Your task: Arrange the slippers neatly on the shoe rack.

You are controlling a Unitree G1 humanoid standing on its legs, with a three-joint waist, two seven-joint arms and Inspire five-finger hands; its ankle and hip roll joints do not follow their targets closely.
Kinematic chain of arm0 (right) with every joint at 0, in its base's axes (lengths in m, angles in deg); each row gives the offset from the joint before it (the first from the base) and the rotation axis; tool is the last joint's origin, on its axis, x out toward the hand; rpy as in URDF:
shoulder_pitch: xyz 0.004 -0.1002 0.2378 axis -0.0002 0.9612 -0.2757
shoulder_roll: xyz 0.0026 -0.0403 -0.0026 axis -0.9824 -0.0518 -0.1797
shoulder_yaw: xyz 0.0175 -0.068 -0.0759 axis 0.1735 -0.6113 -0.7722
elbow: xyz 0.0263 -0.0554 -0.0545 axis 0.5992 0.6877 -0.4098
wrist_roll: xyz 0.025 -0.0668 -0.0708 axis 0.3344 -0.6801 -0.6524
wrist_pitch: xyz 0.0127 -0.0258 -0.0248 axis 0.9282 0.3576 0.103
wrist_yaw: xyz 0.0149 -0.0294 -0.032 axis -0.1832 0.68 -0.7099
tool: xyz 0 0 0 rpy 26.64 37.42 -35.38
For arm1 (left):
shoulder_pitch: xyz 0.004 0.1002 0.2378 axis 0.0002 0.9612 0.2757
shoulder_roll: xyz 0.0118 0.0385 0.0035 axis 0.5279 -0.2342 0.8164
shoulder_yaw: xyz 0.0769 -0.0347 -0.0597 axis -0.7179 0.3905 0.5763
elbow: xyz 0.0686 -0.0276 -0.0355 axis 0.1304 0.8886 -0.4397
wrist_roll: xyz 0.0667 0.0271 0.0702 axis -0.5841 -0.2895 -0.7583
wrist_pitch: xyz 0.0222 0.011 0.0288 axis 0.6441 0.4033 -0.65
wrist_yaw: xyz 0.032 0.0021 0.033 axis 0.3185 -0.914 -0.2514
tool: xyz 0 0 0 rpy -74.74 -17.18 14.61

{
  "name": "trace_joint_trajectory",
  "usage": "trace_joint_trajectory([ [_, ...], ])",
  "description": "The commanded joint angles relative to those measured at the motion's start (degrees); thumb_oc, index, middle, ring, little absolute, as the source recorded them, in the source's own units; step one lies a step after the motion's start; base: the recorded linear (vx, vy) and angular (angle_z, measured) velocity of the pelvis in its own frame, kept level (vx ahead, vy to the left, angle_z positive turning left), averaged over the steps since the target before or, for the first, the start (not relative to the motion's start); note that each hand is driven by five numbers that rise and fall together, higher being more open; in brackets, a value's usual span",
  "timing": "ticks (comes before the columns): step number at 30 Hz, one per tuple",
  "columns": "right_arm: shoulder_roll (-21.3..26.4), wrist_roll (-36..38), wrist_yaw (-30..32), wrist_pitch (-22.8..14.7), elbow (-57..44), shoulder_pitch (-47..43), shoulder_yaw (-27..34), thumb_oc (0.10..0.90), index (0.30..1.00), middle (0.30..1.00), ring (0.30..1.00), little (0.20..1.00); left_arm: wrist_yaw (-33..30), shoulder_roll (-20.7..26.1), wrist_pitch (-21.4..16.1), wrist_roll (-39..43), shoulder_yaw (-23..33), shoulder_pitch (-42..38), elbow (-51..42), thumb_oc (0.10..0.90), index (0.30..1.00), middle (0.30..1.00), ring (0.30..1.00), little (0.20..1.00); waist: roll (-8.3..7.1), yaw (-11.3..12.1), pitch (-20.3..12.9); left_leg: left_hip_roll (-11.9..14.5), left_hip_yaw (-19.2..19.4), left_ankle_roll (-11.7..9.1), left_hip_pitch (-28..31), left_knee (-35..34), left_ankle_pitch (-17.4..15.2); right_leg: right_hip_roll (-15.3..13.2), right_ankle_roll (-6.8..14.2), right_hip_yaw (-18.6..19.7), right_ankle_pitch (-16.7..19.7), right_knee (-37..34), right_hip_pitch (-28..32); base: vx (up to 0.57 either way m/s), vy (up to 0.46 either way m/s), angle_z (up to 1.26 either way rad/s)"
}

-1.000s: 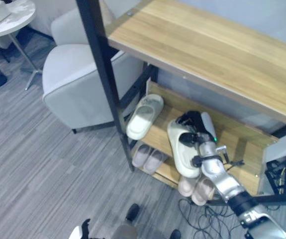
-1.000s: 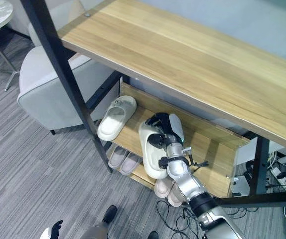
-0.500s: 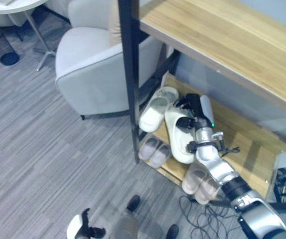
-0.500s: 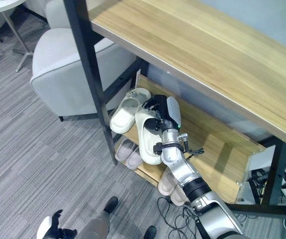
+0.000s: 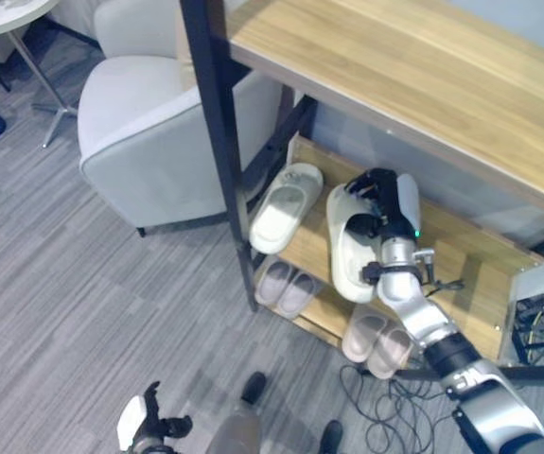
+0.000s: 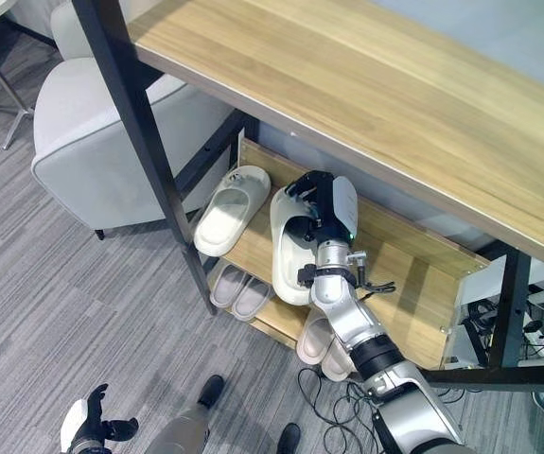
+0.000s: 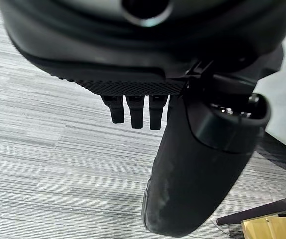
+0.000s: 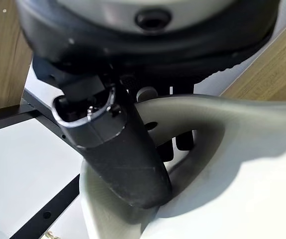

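On the middle shelf (image 6: 413, 284) of the rack, near its left end: one white slipper (image 6: 229, 208), lying flat with its heel overhanging the front edge, just beside the black front post (image 6: 149, 142).

Beside it toward the shelf's middle: second white slipper (image 6: 292, 248), held by the right robot hand (image 6: 321, 203). Thumb runs under the strap, fingers pressed over it, so the hand is clenched on the slipper. The slipper's toe points to the shelf's back, and its heel overhangs the front edge. The two white slippers sit close together, roughly parallel.

Bottom shelf, left end: small pair of pale slippers (image 6: 238, 291), side by side. Bottom shelf, further right: second pale pair (image 6: 324, 345), partly under the right arm.

Top shelf (image 6: 366, 85): bare wood board.

Left of the rack, on the grey carpet (image 6: 54, 303): grey armchair (image 6: 101, 142).

Left robot hand (image 5: 144, 426): low over the carpet, well apart from the rack, fingers (image 7: 133, 110) relaxed and straight, holding nothing.
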Motion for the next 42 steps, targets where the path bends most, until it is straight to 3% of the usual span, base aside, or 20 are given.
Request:
trace_joint_trajectory([
  [1, 1.6, 2.6, 2.2, -5.8, 1.8, -8.7, 0.8, 0.400, 0.300, 0.300, 0.300, 0.300, -2.2, 1.4, -1.3, 0.8, -2.3, 0.8, 1.4, 0.800, 0.900, 0.900, 0.900, 0.900, 2.19, 0.3, -4.3, 1.1, 1.4, 2.7, 8.3, -4.6, -5.9, -1.9, 4.6, 2.4, 1.9, 4.0, 0.5, 0.00, 0.000, 0.00],
  [4, 1.2, 4.1, 2.1, -6.0, 3.1, -9.3, 0.5, 0.400, 0.300, 0.300, 0.300, 0.300, -2.2, 1.2, -1.2, 1.1, -2.4, 0.8, 1.9, 0.800, 0.900, 0.900, 0.900, 0.900, 2.16, 0.3, -4.3, 0.9, 1.3, 2.7, 8.3, -4.6, -5.9, -2.1, 4.6, 2.3, 2.1, 4.1, 0.5, 0.01, 0.012, 0.03],
  [5, 1.0, 4.5, 2.1, -6.1, 3.5, -9.4, 0.4, 0.555, 0.533, 0.533, 0.533, 0.533, -2.3, 1.1, -1.2, 1.1, -2.5, 0.9, 2.3, 0.800, 0.900, 0.900, 0.900, 0.900, 2.16, 0.4, -4.3, 0.8, 1.3, 2.7, 8.3, -4.5, -6.0, -2.1, 4.6, 2.2, 2.3, 4.1, 0.5, 0.01, 0.028, 0.03],
  [6, 0.9, 4.5, 2.2, -6.0, 3.8, -9.2, 0.3, 0.800, 0.900, 0.900, 0.900, 0.900, -2.2, 0.8, -1.0, 1.4, -2.4, 0.9, 3.3, 0.800, 0.900, 0.900, 0.900, 0.900, 2.18, 0.4, -4.2, 0.8, 1.3, 2.8, 8.3, -4.5, -6.0, -2.2, 4.7, 2.1, 2.4, 4.1, 0.6, 0.00, 0.000, 0.00],
  [20, 0.7, 5.8, -1.5, -6.3, 1.8, -4.8, -0.7, 0.800, 0.900, 0.900, 0.900, 0.900, -0.1, -0.6, -0.9, 2.7, -2.1, 1.0, 4.4, 0.800, 0.900, 0.900, 0.900, 0.900, 2.41, -0.4, -4.9, 0.6, 2.0, 3.1, 9.4, -4.6, -6.6, -2.7, 5.0, 2.9, 3.2, 4.0, 0.9, 0.00, 0.003, -0.01],
  [37, 3.6, 7.6, -6.2, -6.3, -3.4, 0.2, -0.9, 0.800, 0.900, 0.900, 0.900, 0.900, 2.9, -2.7, 0.1, 4.1, -1.4, 1.1, 8.8, 0.800, 0.900, 0.900, 0.900, 0.900, 2.63, -2.6, -4.7, 0.6, 3.3, 3.3, 10.0, -4.9, -6.9, -2.8, 5.1, 4.0, 3.7, 4.1, 0.3, 0.00, 0.000, -0.04],
  [40, 3.5, 9.0, -6.8, -7.3, -4.5, 0.8, -0.7, 0.800, 0.900, 0.900, 0.900, 0.900, 3.2, -2.7, 0.3, 4.0, -1.3, 0.9, 9.1, 0.800, 0.900, 0.900, 0.900, 0.900, 2.80, -2.7, -4.7, 0.7, 3.4, 3.3, 10.1, -5.0, -6.8, -2.8, 5.2, 4.2, 3.8, 4.1, 0.4, 0.01, 0.004, -0.03],
  [42, 2.5, 14.1, -6.6, -11.1, -9.9, 4.3, 2.8, 0.800, 0.900, 0.900, 0.900, 0.900, 3.0, -2.6, 0.5, 3.9, -0.8, 0.9, 9.5, 0.800, 0.900, 0.900, 0.900, 0.900, 3.25, -2.9, -4.7, 0.6, 3.4, 3.5, 10.3, -5.0, -7.0, -2.9, 5.2, 4.3, 3.9, 4.1, 0.5, 0.00, 0.000, 0.00],
])
